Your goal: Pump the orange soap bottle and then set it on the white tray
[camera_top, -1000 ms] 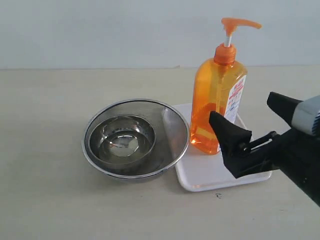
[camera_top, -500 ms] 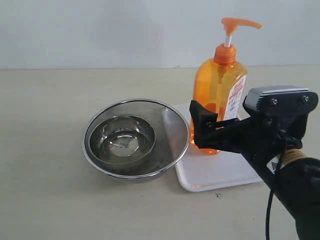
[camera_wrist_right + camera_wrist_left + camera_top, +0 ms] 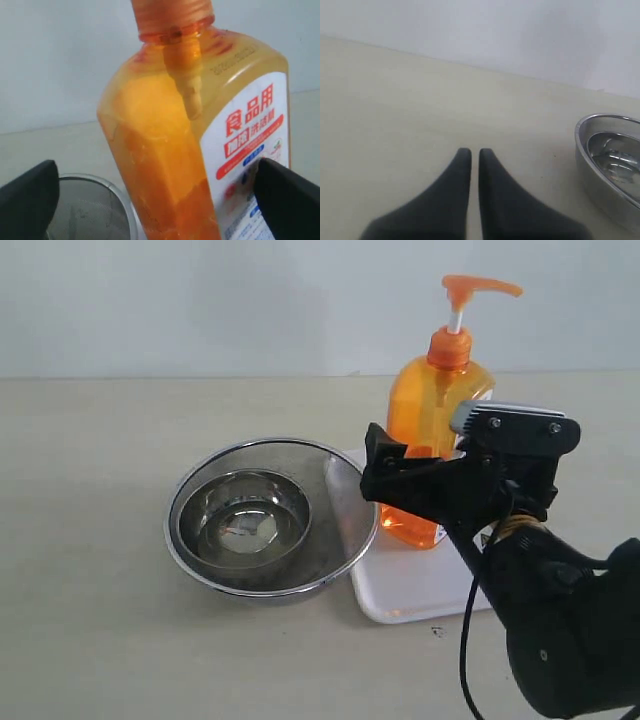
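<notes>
Idling near the nested steel bowls (image 3: 270, 515), the left gripper (image 3: 474, 152) is keeping its fingers pressed together and is holding nothing. Right of the bowls, the right gripper (image 3: 155, 165) is standing spread wide, straddling but not gripping the orange soap bottle (image 3: 425, 410), which is standing upright on the white tray (image 3: 420, 590) at centre right of the exterior frame. Judgement: the jaws should be closing squarely on the bottle's mid-body, keeping it upright and off the bowls' rim.
</notes>
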### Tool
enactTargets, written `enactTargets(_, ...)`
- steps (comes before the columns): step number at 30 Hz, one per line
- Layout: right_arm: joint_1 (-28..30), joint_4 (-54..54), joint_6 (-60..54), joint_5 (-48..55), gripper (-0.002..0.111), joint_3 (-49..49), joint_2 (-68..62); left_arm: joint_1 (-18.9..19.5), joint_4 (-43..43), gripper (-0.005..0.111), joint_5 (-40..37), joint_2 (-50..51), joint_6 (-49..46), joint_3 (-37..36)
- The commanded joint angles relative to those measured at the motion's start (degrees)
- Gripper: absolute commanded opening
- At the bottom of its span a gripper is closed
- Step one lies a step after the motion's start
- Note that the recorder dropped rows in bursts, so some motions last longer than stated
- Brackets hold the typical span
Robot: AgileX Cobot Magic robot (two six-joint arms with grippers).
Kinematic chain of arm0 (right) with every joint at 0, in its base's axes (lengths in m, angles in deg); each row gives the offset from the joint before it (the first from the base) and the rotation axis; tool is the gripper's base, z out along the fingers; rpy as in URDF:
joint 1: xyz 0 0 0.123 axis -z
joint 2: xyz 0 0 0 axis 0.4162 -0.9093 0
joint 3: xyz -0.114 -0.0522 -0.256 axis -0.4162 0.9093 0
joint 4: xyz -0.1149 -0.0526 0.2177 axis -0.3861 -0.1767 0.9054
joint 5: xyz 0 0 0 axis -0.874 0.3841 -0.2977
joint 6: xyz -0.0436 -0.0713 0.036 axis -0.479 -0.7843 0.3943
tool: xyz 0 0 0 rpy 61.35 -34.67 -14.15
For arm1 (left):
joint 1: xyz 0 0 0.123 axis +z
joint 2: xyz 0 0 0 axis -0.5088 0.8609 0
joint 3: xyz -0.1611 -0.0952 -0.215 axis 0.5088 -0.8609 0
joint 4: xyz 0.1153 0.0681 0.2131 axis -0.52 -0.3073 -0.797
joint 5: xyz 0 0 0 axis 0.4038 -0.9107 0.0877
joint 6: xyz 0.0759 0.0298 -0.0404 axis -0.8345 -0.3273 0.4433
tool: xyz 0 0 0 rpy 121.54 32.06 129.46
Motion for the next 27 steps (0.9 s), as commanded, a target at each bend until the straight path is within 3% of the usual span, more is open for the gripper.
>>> enactTargets(1, -0.15, 3.09, -0.09, -0.58, 0.097, -1.16, -0.37, 0.24, -0.2, 0.005, 0.15, -0.21, 0.53, -0.22)
enactTargets(14, -0.15, 4.17, -0.33, -0.58, 0.095, -1.28, -0.37, 0.24, -0.2, 0.005, 0.15, -0.21, 0.53, -0.22)
enactTargets(16, -0.15, 4.17, -0.33, -0.58, 0.086, -1.28, -0.37, 0.24, -0.2, 0.005, 0.15, -0.21, 0.53, -0.22)
enactTargets(20, -0.15, 4.17, -0.33, -0.58, 0.056, -1.15, -0.37, 0.24, -0.2, 0.005, 0.15, -0.21, 0.53, -0.22)
enactTargets(22, -0.15, 4.02, -0.33, -0.58, 0.048, -1.15, -0.37, 0.24, -0.2, 0.005, 0.15, -0.21, 0.53, -0.22)
enactTargets(24, -0.15, 3.87, -0.33, -0.58, 0.049, -1.15, -0.37, 0.24, -0.2, 0.005, 0.15, -0.21, 0.53, -0.22)
enactTargets(27, -0.15, 3.87, -0.33, -0.58, 0.063, -1.15, -0.37, 0.24, -0.2, 0.005, 0.15, -0.21, 0.53, -0.22)
